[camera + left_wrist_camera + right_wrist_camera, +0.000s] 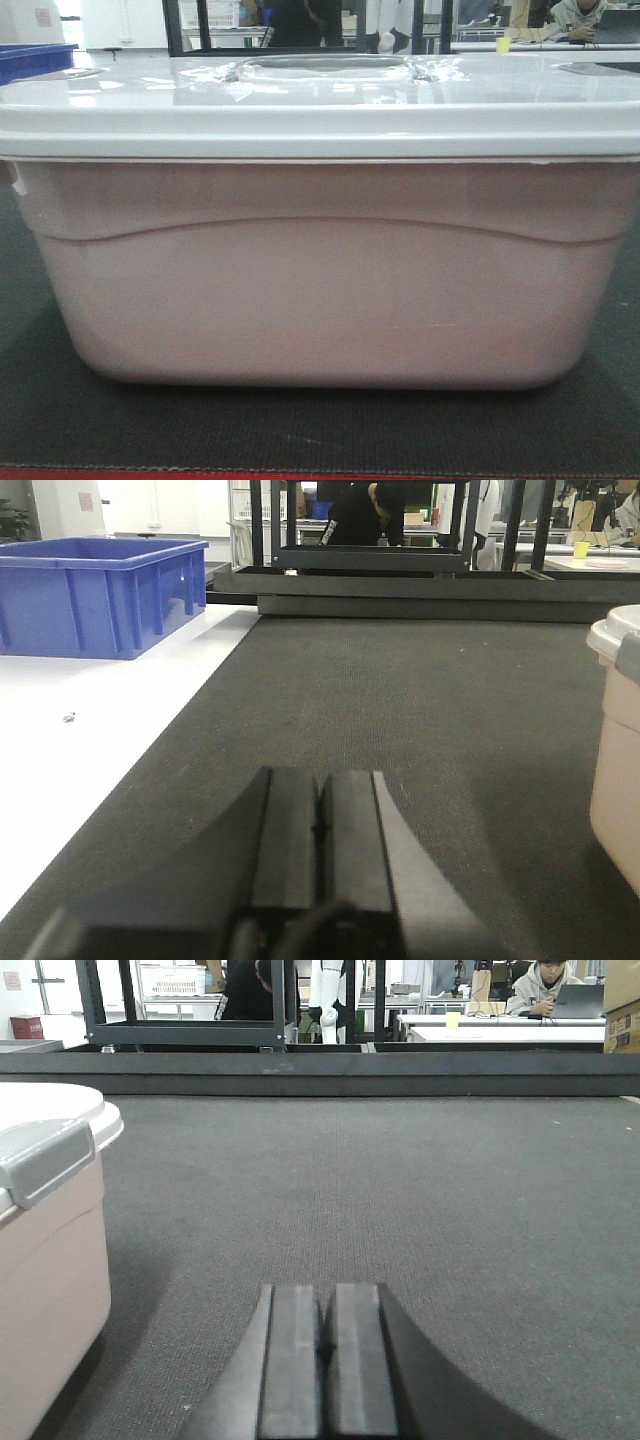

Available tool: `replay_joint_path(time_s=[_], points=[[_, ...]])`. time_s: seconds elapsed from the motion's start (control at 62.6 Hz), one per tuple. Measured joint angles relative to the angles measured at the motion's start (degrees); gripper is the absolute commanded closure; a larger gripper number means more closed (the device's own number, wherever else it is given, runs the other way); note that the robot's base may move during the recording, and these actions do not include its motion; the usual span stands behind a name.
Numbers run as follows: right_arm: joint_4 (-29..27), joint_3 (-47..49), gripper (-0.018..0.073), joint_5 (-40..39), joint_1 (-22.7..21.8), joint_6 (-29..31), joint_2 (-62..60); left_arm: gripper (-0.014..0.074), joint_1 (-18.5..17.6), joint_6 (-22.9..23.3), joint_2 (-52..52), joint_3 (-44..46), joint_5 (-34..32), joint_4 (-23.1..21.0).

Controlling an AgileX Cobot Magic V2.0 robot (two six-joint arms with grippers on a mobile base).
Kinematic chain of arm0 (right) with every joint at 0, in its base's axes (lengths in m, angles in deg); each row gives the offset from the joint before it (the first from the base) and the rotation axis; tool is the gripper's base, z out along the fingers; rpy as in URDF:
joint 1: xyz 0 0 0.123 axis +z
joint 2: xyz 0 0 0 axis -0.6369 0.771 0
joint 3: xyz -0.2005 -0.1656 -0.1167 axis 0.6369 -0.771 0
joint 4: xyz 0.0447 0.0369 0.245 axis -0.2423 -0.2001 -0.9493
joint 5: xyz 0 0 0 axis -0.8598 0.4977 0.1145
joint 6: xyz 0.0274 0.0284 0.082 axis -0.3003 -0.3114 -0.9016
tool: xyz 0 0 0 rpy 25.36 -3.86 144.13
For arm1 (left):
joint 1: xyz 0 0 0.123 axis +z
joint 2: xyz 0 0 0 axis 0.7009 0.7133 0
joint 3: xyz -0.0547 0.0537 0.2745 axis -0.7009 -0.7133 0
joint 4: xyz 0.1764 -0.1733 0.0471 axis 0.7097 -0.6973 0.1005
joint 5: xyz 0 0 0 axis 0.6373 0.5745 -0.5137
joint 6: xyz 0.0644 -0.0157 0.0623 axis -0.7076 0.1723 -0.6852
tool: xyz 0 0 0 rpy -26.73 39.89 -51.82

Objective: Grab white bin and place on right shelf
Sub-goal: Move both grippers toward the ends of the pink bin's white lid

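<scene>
The white bin point(320, 290) fills the front view: a pinkish translucent tote with a curved ridge and a pale grey lid point(320, 105) with a recessed handle. It stands on a dark mat point(320, 430). Its left end shows at the right edge of the left wrist view point(618, 750); its right end, with a grey lid latch, shows at the left of the right wrist view point(50, 1260). My left gripper point(320, 800) is shut and empty over the mat, left of the bin. My right gripper point(325, 1310) is shut and empty, right of the bin. The right shelf is out of view.
A blue open crate point(100, 595) stands on a white surface point(80, 750) at the far left. Dark metal rack frames point(370, 560) stand beyond the mat's far edge; they also show in the right wrist view point(190, 1020). People sit at desks behind. The mat has a red front edge point(200, 474).
</scene>
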Motion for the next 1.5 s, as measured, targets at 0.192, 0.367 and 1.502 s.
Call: replay_joint_path(time_s=[0.192, 0.367, 1.502], points=[[0.0, 0.0, 0.0489, 0.0, 0.0, 0.0, 0.0, 0.0715, 0.0, 0.0, 0.0, 0.0, 0.0, 0.0], [0.0, 0.0, 0.0489, 0.0, 0.0, 0.0, 0.0, 0.0715, 0.0, 0.0, 0.0, 0.0, 0.0, 0.0], [-0.7, 15.2, 0.0487, -2.3, 0.0, 0.0, 2.9, 0.0702, 0.0, 0.0, 9.4, 20.0, 3.4, 3.6]])
